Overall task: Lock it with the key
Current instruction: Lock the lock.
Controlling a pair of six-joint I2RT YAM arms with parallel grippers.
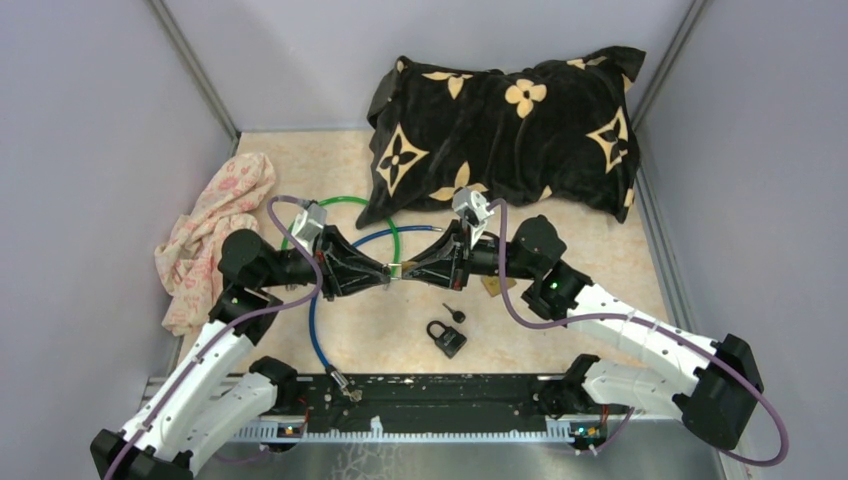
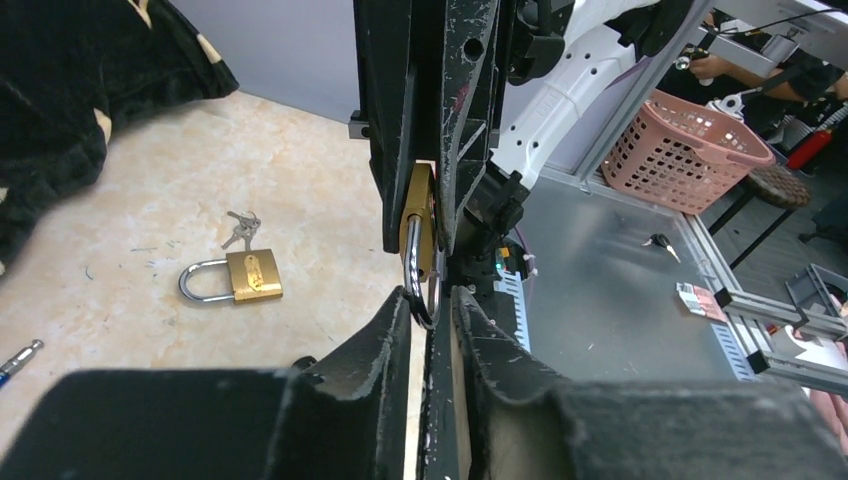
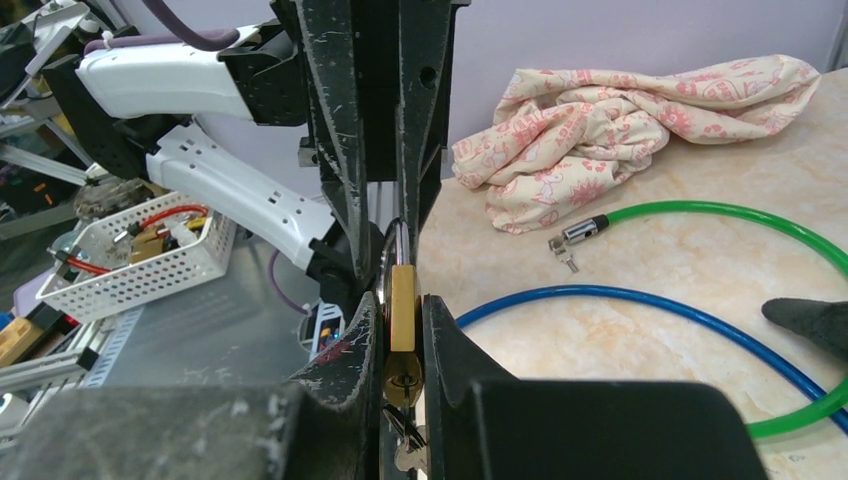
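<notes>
Back: pillow (image 1: 505, 130) against rear wall
Left: cloth (image 1: 215, 235) (by the side wall)
Centre: padlock (image 3: 402, 305) between left gripper (image 1: 384, 273) and right gripper (image 1: 410, 268)
Front: spare padlock (image 1: 446, 338) on counter (image 1: 620, 260)

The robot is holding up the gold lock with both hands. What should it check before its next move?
1. Right gripper clamped on the brass padlock, gripping its body: ok.
2. Left gripper fingers on either side of the curved steel shackle: ok. Firm squeeze: cannot tell.
3. Small silver keys hanging under the body: ok. One fully seated in the keyhole: cannot tell.
4. Shackle pressed home into the body: cannot tell, because the fingers hide the joint.
5. Black padlock and second brass padlock lying on the beige tabletop, apart from both grippers: ok.
</notes>
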